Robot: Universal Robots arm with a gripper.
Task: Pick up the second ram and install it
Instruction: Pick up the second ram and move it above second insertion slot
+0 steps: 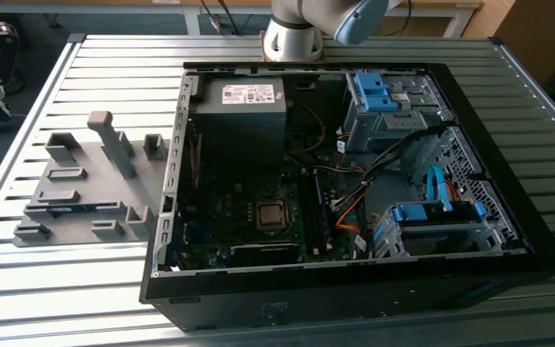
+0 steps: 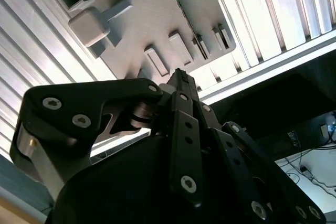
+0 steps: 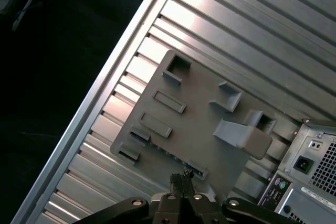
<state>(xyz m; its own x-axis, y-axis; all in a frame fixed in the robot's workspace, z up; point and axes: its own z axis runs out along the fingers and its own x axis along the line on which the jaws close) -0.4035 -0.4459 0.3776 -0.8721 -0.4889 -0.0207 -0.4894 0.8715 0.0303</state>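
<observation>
The gripper (image 3: 181, 181) is clenched, its two black fingertips pressed together with nothing between them, as both wrist views show. It hangs above the grey holder tray (image 3: 199, 114), clear of it, with the tips pointing at the edge of the tray that has the long narrow slot. In the second wrist view the gripper (image 2: 180, 77) is seen along its linkage, with the tray (image 2: 136, 19) far below on the ribbed metal table (image 2: 294, 9). The first wrist view adds the back panel of the computer case (image 3: 315, 156), with its sockets, just beside the tray. The exterior view gives the open inside of the case (image 1: 355, 289): motherboard (image 1: 268, 210), power supply (image 1: 243, 94), and light-blue brackets (image 1: 374, 90). There the tray lies at nine o'clock from the case and the arm base (image 1: 292, 36) at twelve o'clock. The second ram (image 1: 69, 209), a thin dark stick, lies in a tray slot at about seven o'clock on the tray.
</observation>
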